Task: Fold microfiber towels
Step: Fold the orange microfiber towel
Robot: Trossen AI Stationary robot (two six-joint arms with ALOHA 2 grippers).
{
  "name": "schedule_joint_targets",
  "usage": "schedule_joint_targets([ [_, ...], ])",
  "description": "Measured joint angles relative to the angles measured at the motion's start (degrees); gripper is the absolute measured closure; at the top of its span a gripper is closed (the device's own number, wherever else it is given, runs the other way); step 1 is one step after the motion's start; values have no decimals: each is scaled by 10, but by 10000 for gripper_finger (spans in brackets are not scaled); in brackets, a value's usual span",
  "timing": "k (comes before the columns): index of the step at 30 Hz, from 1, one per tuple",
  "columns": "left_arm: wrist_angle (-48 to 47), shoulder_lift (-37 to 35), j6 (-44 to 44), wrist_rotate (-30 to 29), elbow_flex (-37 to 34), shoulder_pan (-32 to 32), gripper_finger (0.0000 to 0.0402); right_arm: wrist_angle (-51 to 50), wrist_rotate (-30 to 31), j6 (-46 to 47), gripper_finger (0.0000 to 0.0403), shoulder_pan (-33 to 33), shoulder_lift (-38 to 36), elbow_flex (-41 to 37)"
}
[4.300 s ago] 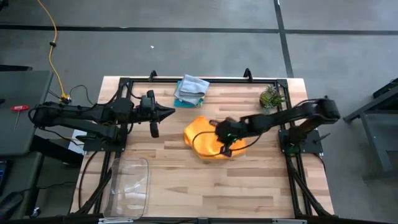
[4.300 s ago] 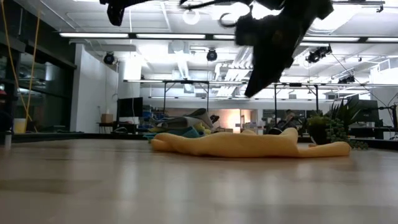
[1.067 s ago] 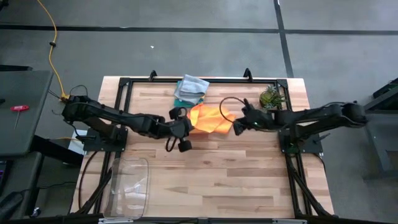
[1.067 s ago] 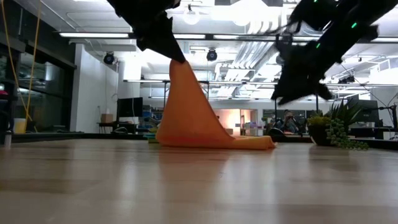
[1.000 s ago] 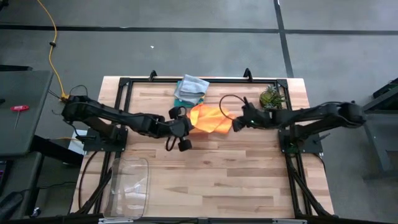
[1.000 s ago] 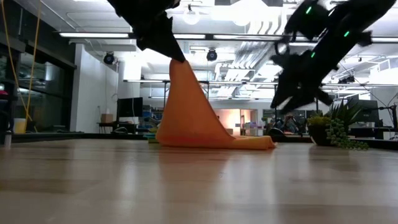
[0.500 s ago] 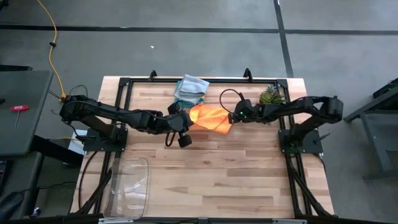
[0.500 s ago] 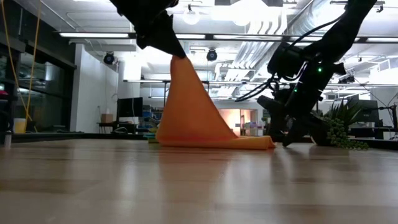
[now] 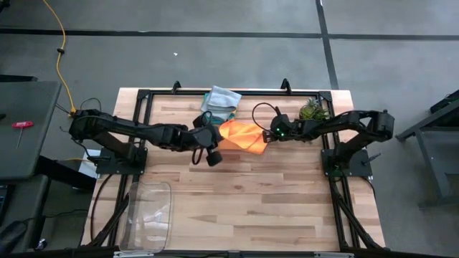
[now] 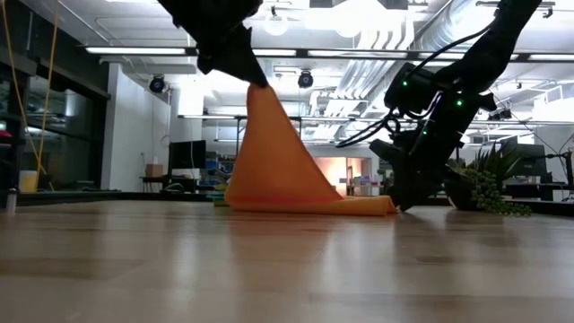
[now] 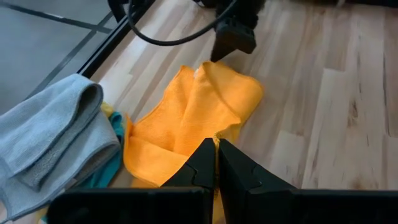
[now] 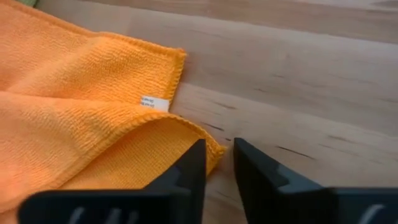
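Note:
The orange microfiber towel point(image 9: 242, 136) stands as a tent in the low view point(image 10: 273, 170). Its left corner is raised and its lower edge and right corner point(image 10: 387, 207) lie on the table. My left gripper point(image 9: 216, 135) is shut on the raised corner. My right gripper point(image 12: 216, 155) is down at the table, its fingers a narrow gap apart on either side of the right corner point(image 12: 213, 148). A stack of folded towels, grey on top point(image 9: 221, 101), rests flat on the table just behind. My left gripper pinches the orange towel's raised left corner point(image 10: 255, 92) between its two shut fingers, which slant down from the table's left side. The towel hangs below them in a slack cone, its lower edge on the table point(image 11: 186, 118). My right gripper's fingers point(image 12: 193, 163) flank the lying corner; I cannot tell whether they touch it.
A small spiky green plant point(image 9: 313, 111) stands at the far right, close behind my right arm. A clear plastic tray point(image 9: 149, 215) sits at the near left. The grey and teal towels of the stack point(image 11: 56, 137) lie right beside the orange one.
My right gripper has come down to the table and toward the towel's right corner, tipping steeper. Its fingers have opened a little around that corner. The towel has been raised into a tent shape.

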Motion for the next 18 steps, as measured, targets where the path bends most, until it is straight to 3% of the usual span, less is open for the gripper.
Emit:
schedule_joint_targets([
  [11, 0, 0, -6, 12, 0, 14, 401, 4, 13, 16, 397, 0, 1, -1],
  [18, -9, -40, -11, 19, -1, 21, 401, 16, 8, -14, 402, 0, -43, -2],
])
